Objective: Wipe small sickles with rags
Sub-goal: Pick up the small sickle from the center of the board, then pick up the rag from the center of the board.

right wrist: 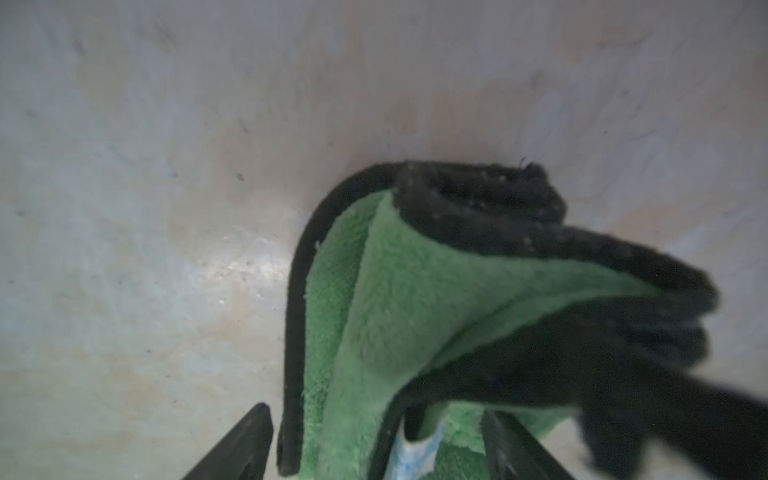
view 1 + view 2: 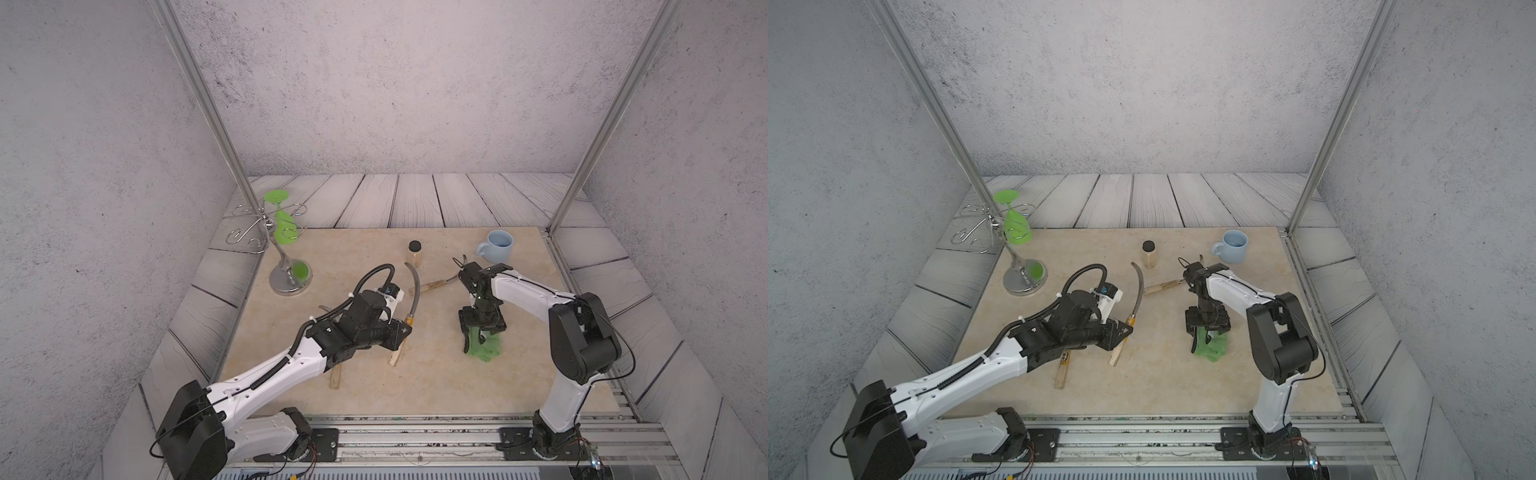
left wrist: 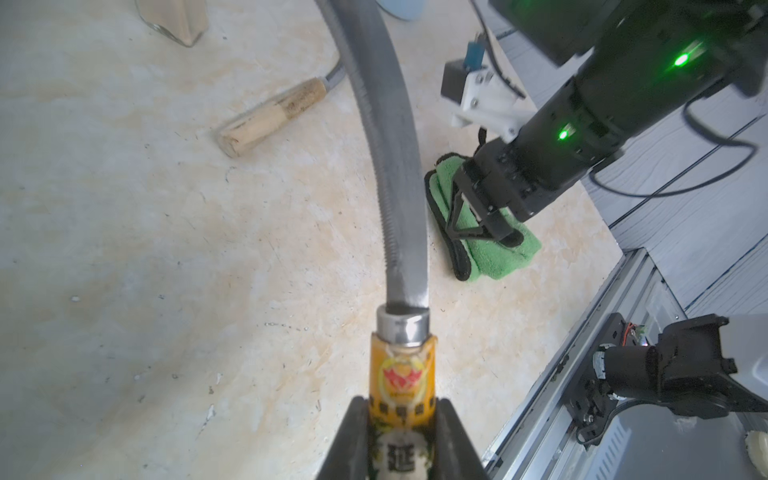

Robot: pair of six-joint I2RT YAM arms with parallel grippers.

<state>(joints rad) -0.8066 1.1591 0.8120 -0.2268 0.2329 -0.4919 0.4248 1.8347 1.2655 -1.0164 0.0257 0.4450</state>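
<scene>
A pale, marbled stone-look table [image 2: 415,395] fills the scene, with your two white and black arms reaching in from its near edge.

Your left gripper [image 3: 401,405] is clamped tight on the handle of one sickle [image 3: 399,208]. The sickle's long axis runs away from you towards the far edge. Its blade is a thin strip of dull grey metal, finely toothed along the inner edge and bowed in a gentle arc. A short bright metal collar joins the blade to a pale wooden handle wrapped in a glossy yellow and black label. Whether the handle's butt rests on the table I cannot tell.

To the right of that blade, across a strip of bare table, lies the rag [image 2: 486,353]. It is a bright green fluffy cloth with thick dark edging, folded into a loose bundle on the table. Your right gripper [image 2: 482,336] points straight down over it. The jaws stand wide and straddle the folds, and nothing shows them pinching yet. That arm is much the nearer to the rag, so I judge closing on the cloth comes next, then carrying it leftwards to the held blade.

A second sickle [image 2: 434,286], plain-handled, lies flat beyond the held one. The third sickle [image 2: 336,378] lies mostly hidden under your left arm.
</scene>
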